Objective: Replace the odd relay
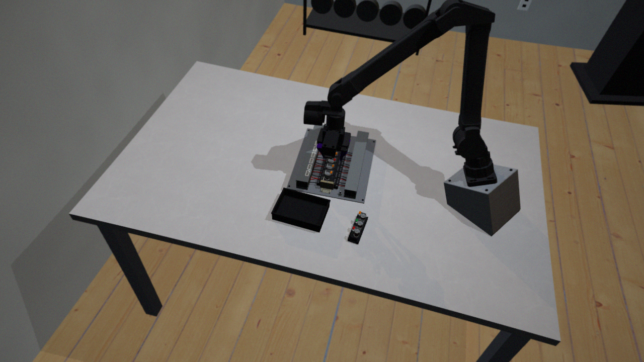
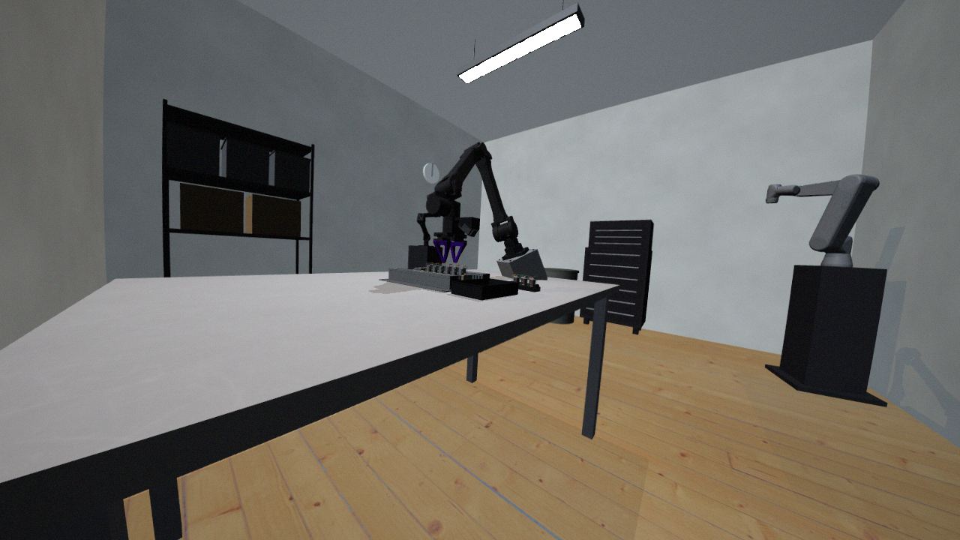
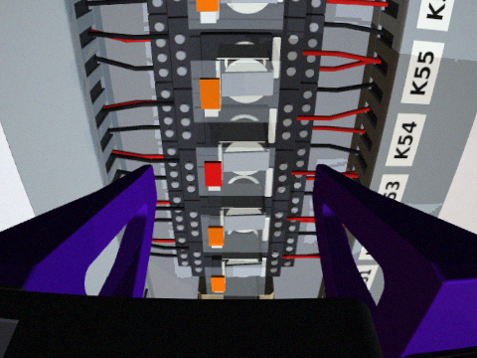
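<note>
My gripper (image 3: 234, 180) (image 2: 449, 261) is open with nothing between its purple fingers, above the relay row. A relay with a red test button (image 3: 213, 174) (image 1: 334, 159) sits in the row, ahead of the fingertips in the wrist view. Its neighbours, such as one relay (image 3: 246, 84) farther up that view and another relay (image 3: 244, 222) lower down, have orange buttons on the same left side. Three spares stand in a black holder: an orange-button spare (image 1: 363, 215), a green-button spare (image 1: 360, 223) and a red-button spare (image 1: 356, 232). The black tray (image 1: 300, 209) (image 2: 484, 289) is empty. My wrist hides part of the row in the top view.
The row is mounted on a grey panel (image 1: 369, 157) between two raised wire ducts, with a long duct (image 1: 357, 164) on one side. Red and black wires run to the sockets. The tray and spare holder lie beyond the panel's end. A label K54 (image 3: 405, 140) shows beside the row.
</note>
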Robot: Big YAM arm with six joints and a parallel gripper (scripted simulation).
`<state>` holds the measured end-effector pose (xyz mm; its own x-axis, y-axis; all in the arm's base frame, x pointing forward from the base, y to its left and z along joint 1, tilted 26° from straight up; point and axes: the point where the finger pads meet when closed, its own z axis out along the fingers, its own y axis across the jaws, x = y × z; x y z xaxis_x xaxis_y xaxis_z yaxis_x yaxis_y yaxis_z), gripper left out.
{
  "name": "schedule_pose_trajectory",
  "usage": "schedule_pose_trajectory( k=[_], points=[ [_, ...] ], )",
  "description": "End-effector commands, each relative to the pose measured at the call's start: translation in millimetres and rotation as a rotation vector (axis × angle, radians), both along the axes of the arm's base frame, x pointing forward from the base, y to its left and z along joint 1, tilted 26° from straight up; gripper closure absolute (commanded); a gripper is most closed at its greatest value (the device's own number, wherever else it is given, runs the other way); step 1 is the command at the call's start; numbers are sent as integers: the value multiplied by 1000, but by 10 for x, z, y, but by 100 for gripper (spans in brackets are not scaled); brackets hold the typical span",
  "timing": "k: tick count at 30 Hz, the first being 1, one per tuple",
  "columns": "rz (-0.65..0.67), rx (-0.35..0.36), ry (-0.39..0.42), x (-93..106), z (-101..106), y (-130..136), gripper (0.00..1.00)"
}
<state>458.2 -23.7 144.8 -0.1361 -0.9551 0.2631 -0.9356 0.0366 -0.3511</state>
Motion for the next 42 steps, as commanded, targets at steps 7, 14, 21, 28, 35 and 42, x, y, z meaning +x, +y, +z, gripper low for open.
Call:
schedule_pose_trajectory(
  k=[7, 14, 21, 28, 35, 42],
  points=[
    [7, 1, -26, 104, 109, -23, 41],
    [4, 1, -28, 116, 115, -47, 41],
    [4, 1, -30, 121, 118, -51, 41],
    [3, 1, -30, 123, 119, -52, 41],
    [3, 1, -31, 124, 120, -52, 41],
    [3, 2, -31, 124, 120, -52, 41]
  ],
)
